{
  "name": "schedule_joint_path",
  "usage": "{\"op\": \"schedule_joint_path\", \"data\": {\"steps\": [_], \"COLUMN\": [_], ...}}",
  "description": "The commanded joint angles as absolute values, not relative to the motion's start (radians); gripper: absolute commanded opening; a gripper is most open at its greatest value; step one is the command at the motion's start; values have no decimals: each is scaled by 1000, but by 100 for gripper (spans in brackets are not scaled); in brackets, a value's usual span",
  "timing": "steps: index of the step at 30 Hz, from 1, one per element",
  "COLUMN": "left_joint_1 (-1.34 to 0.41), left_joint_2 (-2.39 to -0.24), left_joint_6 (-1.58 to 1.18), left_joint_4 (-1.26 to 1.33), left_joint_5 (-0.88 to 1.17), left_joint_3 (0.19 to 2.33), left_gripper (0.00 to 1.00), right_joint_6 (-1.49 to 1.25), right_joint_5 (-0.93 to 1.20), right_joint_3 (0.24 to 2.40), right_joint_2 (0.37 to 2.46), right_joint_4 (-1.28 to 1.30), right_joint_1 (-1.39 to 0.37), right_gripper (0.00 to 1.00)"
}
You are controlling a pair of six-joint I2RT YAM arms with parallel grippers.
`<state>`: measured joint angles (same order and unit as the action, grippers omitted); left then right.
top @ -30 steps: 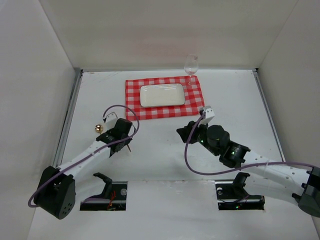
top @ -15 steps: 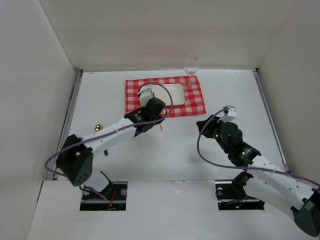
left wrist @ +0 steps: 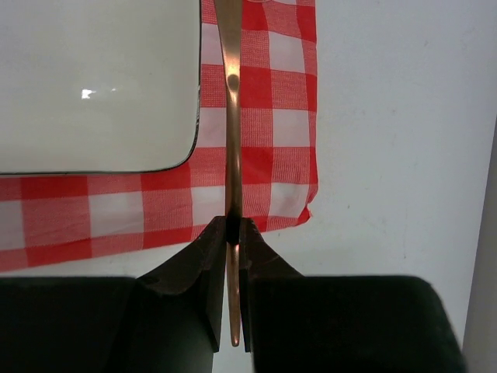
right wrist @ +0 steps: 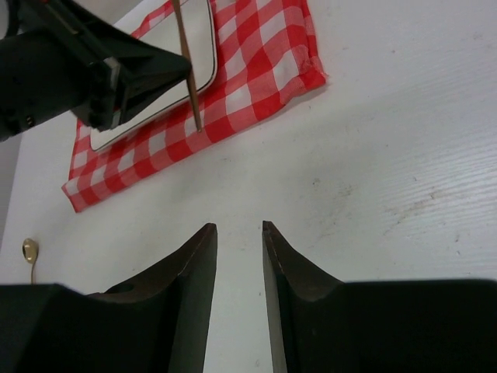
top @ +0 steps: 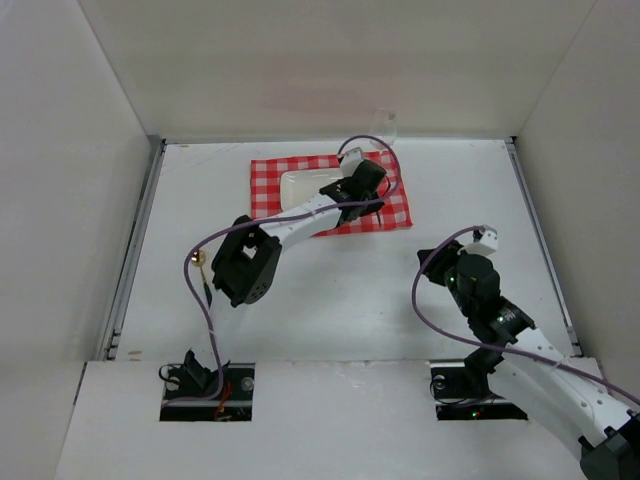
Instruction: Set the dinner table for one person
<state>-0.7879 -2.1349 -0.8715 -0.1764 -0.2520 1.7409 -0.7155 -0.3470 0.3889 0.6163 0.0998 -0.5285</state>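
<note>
My left gripper (left wrist: 233, 229) is shut on the thin handle of a copper-coloured utensil (left wrist: 231, 116). It holds the utensil over the right strip of the red-and-white checked cloth (left wrist: 279, 116), just right of the white rectangular plate (left wrist: 93, 85). In the top view this gripper (top: 365, 180) hangs over the cloth's (top: 390, 212) right side, far across the dinner table (top: 330, 300). The utensil's far end runs out of the left wrist view. My right gripper (right wrist: 239, 227) is open and empty, low over bare table at the right (top: 432, 274).
A small gold spoon (top: 199, 258) lies on the table at the left, also seen in the right wrist view (right wrist: 29, 250). A clear wine glass (top: 385, 125) stands behind the cloth's far right corner, partly hidden by the left arm's cable. Metal rails edge the table.
The left arm has swung from the near left out over the cloth, carrying the copper utensil. The right arm has drawn back to the right and its jaws have narrowed.
</note>
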Motion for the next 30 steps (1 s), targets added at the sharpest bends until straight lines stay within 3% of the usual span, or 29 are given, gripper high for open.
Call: {"op": "schedule_joint_path", "data": {"steps": [1, 17, 30], "left_joint_1": [-774, -731, -716], "left_joint_2": [-2181, -2422, -2511], "left_joint_6": [-882, -813, -755], "left_joint_4": [-198, -328, -353], "left_joint_5": [-204, -198, -181], "left_joint_3": [1894, 2206, 2269], "left_gripper": [0, 0, 0], "right_joint_6": [-732, -726, -726], "right_joint_5": [-365, -362, -360], "right_joint_3": [384, 379, 379], "right_joint_2": [606, 594, 584], "right_joint_4": [87, 72, 69], "right_joint_1": [-524, -527, -530], "right_gripper": [36, 38, 39]}}
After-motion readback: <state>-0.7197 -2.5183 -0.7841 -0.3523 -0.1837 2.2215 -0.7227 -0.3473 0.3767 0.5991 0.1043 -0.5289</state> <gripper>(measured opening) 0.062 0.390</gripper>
